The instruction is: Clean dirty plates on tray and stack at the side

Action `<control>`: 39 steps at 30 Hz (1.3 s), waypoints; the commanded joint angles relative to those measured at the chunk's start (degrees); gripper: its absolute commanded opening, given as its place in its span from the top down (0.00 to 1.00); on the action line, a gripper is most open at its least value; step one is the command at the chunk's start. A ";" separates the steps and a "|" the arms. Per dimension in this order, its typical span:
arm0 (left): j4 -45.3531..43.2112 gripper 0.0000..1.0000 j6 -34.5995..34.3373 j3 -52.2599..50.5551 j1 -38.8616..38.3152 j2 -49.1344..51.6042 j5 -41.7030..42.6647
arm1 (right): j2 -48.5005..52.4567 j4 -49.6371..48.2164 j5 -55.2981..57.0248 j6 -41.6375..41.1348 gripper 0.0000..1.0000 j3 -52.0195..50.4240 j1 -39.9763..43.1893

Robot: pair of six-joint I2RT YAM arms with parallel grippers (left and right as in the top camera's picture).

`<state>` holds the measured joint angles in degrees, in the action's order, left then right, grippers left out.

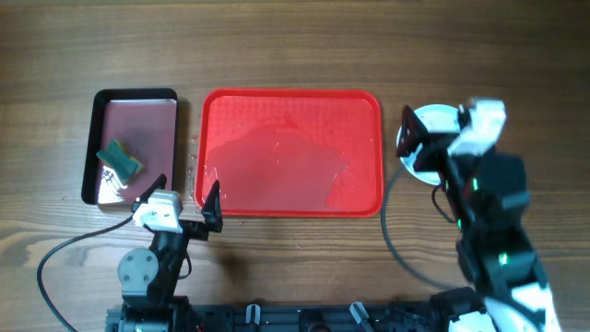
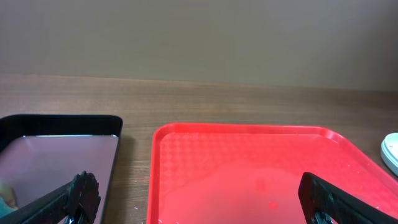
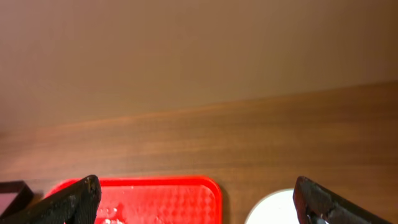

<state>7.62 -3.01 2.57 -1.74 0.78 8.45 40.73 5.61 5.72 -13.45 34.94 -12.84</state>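
The red tray (image 1: 277,198) lies mid-table with no plates on it, its surface wet and shiny. It also shows in the left wrist view (image 2: 249,155) and the right wrist view (image 3: 155,199). A plate stack (image 1: 437,118) sits right of the tray, mostly hidden under my right arm; only a pale top plate shows. Its white edge appears in the right wrist view (image 3: 273,213) and the left wrist view (image 2: 391,153). My right gripper (image 1: 417,148) (image 3: 198,186) is open and empty above the stack's left edge. My left gripper (image 1: 185,194) (image 2: 196,186) is open and empty at the tray's front-left corner.
A smaller black-rimmed tray (image 1: 136,93) stands left of the red tray, holding a green and yellow sponge (image 1: 121,159). Its rim shows in the left wrist view (image 2: 62,119). Water droplets lie on the wood between the two trays. Cables run along the table's front edge.
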 commanded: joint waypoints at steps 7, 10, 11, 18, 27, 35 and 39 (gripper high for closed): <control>-0.15 0.00 1.25 -0.52 0.48 -0.50 -0.39 | -29.73 -11.28 1.51 1.27 0.00 -28.87 -0.07; -0.15 0.00 1.25 -0.52 0.48 -0.50 -0.39 | -34.82 -11.72 -0.74 1.22 0.00 -33.46 -0.07; -0.17 0.00 1.25 -0.52 0.48 -0.50 -0.39 | -36.52 -11.50 -1.77 1.25 0.00 -34.75 -0.07; -0.17 0.00 1.25 -0.52 0.48 -0.50 -0.39 | -40.59 -5.97 -7.21 1.29 0.00 -34.67 -0.09; -0.15 0.00 1.25 -0.52 0.48 -0.50 -0.39 | -40.57 -5.95 -7.13 1.27 0.00 -34.64 -0.07; -0.17 0.00 1.25 -0.52 0.48 -0.50 -0.39 | -40.57 -5.95 -7.13 1.27 0.00 -34.64 -0.07; -0.17 0.00 1.25 -0.52 0.48 -0.50 -0.39 | -40.57 -5.95 -7.13 1.31 0.00 -34.64 -0.07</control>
<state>7.62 -2.81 2.50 -1.74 0.73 8.45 1.10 -0.25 -0.43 -12.69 0.36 -12.84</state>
